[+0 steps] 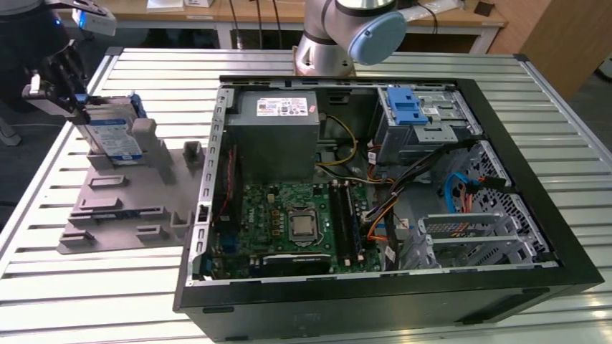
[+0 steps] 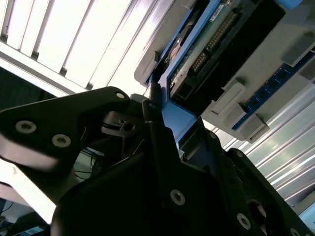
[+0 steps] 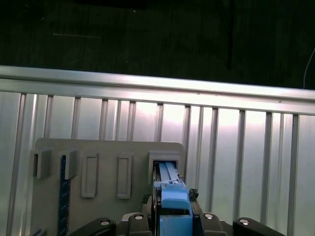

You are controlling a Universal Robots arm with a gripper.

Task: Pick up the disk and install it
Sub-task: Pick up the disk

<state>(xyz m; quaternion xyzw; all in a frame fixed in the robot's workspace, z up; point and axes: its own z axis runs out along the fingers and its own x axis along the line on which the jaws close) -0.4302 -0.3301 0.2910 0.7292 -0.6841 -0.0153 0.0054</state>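
disk [image 1: 113, 136]: flat rectangular silver drive, white-and-blue label, smooth blue plastic bracket round edges. stands on edge in slot at far end of holder [image 1: 115, 208]. holder: matte grey plastic plate with upright posts, near edge of slatted metal table [image 1: 57, 301] on exterior view's left. gripper [image 1: 74, 107]: black fingers [image 2: 152, 123] closed narrow on disk's bracket edge. open computer case [image 1: 383, 179]: mid-table, well apart from disk.
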